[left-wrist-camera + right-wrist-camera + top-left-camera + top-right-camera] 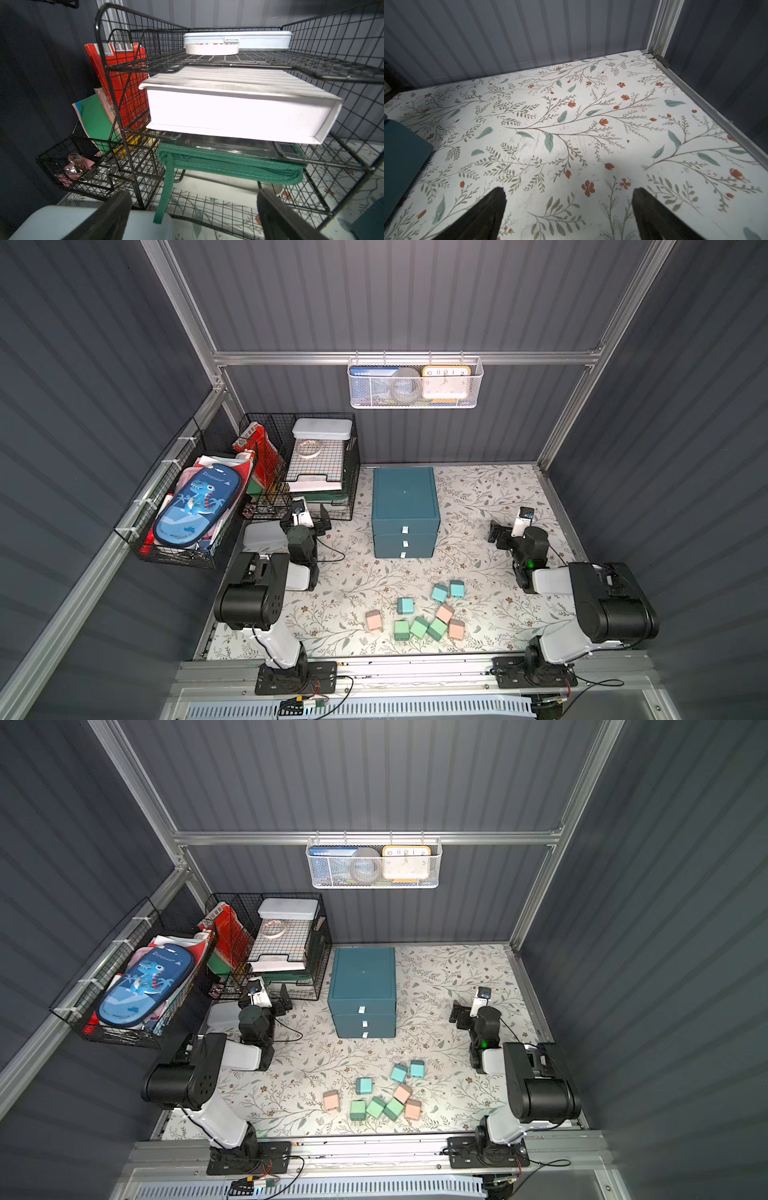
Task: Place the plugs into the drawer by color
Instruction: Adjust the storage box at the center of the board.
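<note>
Nearest, at the bottom edge in both top views, the left arm base and right arm base sit on the metal rail. Just above, at lower centre, the plugs lie loose on the floral table. Three teal plugs are uppermost, three pink plugs are scattered, and three green plugs sit side by side lowest. All nine are outside the drawer, which stands mid-frame near the back wall, all three fronts shut, white tabs facing the plugs. Neither wrist view shows a plug.

The left gripper has its fingers spread wide with nothing between them, facing the black wire rack. Only this view shows under the rack's tiers: a white box above a green strapped pouch, a tape roll on the top tier, clips in the side tray. The drawer is a teal sliver at lower right there.

The right gripper is equally wide and empty over bare table, with the drawer corner at the left edge. Only the top views show the dinosaur case in the basket at left, and the clock in the white mesh basket at upper centre
</note>
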